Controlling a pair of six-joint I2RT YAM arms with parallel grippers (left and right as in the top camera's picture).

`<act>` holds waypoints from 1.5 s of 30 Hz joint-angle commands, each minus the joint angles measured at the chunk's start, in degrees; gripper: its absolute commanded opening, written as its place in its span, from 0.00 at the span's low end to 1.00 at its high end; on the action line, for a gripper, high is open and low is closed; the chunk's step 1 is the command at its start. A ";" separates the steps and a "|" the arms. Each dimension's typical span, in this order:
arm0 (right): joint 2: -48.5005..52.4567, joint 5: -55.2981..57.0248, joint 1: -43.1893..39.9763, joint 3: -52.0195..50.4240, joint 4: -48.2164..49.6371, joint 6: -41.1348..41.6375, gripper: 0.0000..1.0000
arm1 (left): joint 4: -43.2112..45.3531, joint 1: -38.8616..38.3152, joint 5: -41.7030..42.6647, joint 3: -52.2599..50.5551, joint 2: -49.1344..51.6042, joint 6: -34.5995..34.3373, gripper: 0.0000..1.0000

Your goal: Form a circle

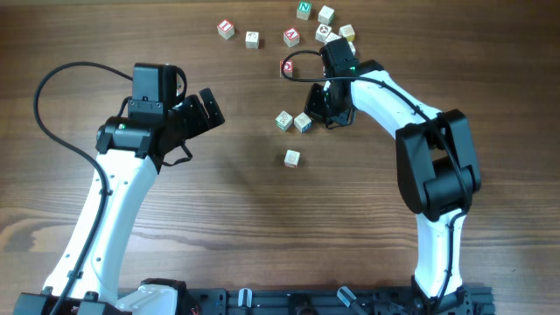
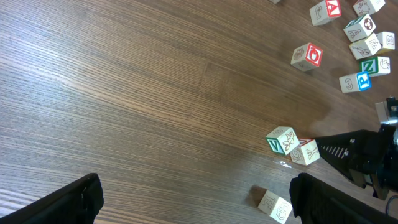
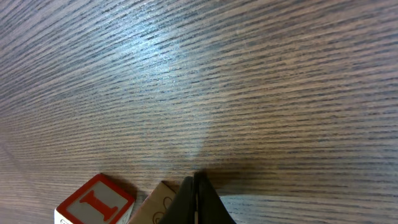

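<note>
No closed circle of cubes is in view. Two pale letter cubes [image 1: 284,120] [image 1: 303,122] touch side by side at mid-table, seen in the left wrist view as a green-faced cube [image 2: 282,139] and its neighbour [image 2: 305,151]. A third cube [image 1: 291,158] lies apart, nearer the front. My right gripper [image 1: 312,119] is shut, its tip against the right-hand cube of the pair [image 3: 158,202]; a red "I" face [image 3: 93,202] shows beside it. My left gripper [image 1: 208,112] stands wide open over bare wood, left of the pair, holding nothing.
Several more letter cubes lie scattered at the back, among them a red-faced one [image 1: 287,66], another red one [image 1: 226,29] and a green one [image 1: 304,10]. The right arm's cable [image 1: 302,54] loops over that area.
</note>
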 commanded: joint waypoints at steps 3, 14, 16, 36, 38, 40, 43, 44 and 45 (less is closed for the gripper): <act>0.85 -0.31 0.39 -0.42 -0.44 -0.15 0.05 | 0.13 0.31 0.46 0.37 0.37 -0.48 1.00; 0.85 -1.11 0.50 -0.42 -0.70 0.48 0.05 | 0.13 0.31 0.46 0.37 0.37 -0.48 1.00; 0.85 -1.68 0.50 -0.42 -0.72 0.83 0.05 | 0.13 0.31 0.46 0.37 0.37 -0.48 1.00; 0.85 -1.22 0.50 -0.42 -0.98 1.90 0.05 | 0.13 0.31 0.46 0.37 0.37 -0.48 1.00; 0.85 0.17 0.50 -0.42 -0.39 1.73 0.05 | 0.13 0.31 0.46 0.37 0.37 -0.48 1.00; 0.85 1.42 0.48 -0.42 0.02 1.68 0.05 | 0.13 0.31 0.46 0.37 0.37 -0.48 1.00; 0.85 1.36 0.50 -0.42 1.57 -0.33 0.05 | 0.13 0.31 0.46 0.37 0.37 -0.48 1.00; 0.85 1.36 0.50 -0.42 2.01 -0.92 0.05 | 0.13 0.31 0.46 0.37 0.37 -0.48 1.00; 0.85 1.36 0.50 -0.42 2.05 -1.09 0.05 | 0.13 0.31 0.46 0.37 0.37 -0.48 1.00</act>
